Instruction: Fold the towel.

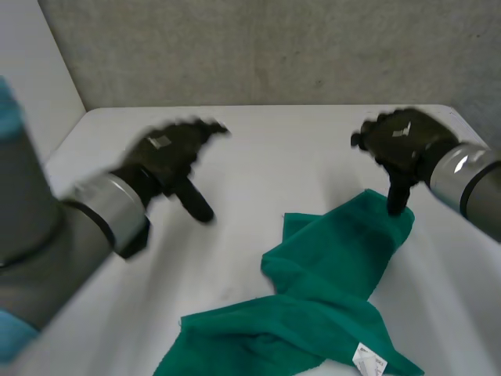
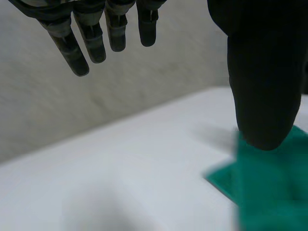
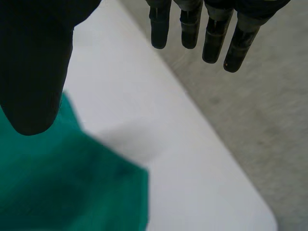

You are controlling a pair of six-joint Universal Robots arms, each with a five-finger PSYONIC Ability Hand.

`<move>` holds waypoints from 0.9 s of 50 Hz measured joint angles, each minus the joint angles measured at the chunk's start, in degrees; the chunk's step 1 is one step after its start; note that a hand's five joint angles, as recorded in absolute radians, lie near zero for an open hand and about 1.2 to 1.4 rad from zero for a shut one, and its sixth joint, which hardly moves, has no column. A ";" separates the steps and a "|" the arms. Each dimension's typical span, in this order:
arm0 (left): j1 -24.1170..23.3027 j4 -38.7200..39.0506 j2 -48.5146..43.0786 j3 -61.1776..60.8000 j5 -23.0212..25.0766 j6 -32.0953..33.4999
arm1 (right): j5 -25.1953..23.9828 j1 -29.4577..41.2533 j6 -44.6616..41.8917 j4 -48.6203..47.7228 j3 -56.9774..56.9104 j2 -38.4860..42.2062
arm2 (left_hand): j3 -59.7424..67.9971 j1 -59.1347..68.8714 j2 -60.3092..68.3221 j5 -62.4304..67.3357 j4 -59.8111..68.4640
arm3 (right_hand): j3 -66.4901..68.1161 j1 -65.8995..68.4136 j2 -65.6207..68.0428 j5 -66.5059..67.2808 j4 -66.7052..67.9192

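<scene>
We find the white table [image 1: 274, 149] bare across its far half and its whole left side, so a hand could pass freely there. The crumpled green towel [image 1: 337, 258] takes up the near right part, its far corner just under our right hand [image 1: 403, 137]. Our left hand [image 1: 164, 153] hovers over bare table, well apart from the towel, fingers straight. A grey wall [image 1: 274, 47] closes off the far edge.

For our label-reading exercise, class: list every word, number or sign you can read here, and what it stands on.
White tag on the green towel: faint print, too small to read.
Backs of the left hand and right hand: pale marks, blurred, nothing readable.
</scene>
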 measured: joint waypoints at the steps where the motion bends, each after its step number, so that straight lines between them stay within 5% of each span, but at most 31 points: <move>1: 0.00 0.00 0.00 0.00 0.00 0.00 | 0.00 0.00 0.00 0.00 0.00 0.00 | 0.00 0.00 0.00 0.00 0.00 | 0.00 0.00 0.00 0.00 0.00; 7: -8.39 -1.60 -5.03 -2.32 -1.32 -0.01 | -1.34 -0.43 -2.80 -3.76 6.51 2.00 | 0.17 0.61 0.29 0.25 0.31 | 0.00 0.00 0.00 0.00 -0.01; 21: -18.28 2.33 -14.03 -7.42 -3.57 0.11 | -1.91 -4.82 -4.20 -14.89 17.45 2.90 | 30.93 33.27 31.67 30.48 31.60 | 0.00 0.00 0.00 0.00 0.00; 27: -18.90 5.53 -15.52 -7.00 -3.82 0.20 | -1.64 -6.18 -3.84 -16.12 18.68 2.82 | 54.63 53.07 55.74 53.05 55.79 | 0.00 0.00 0.00 0.00 0.00; 39: -17.11 6.91 -5.68 -3.04 -5.18 1.51 | -2.28 -8.08 -0.89 -15.71 16.63 2.63 | 55.67 53.07 56.65 53.06 56.49 | 0.00 0.00 0.00 0.00 -0.01; 45: -12.34 6.66 4.34 0.13 -4.88 1.76 | -7.97 -8.26 4.88 -14.39 12.65 3.44 | 55.73 53.07 56.72 53.06 56.50 | 0.00 0.00 0.00 0.00 0.00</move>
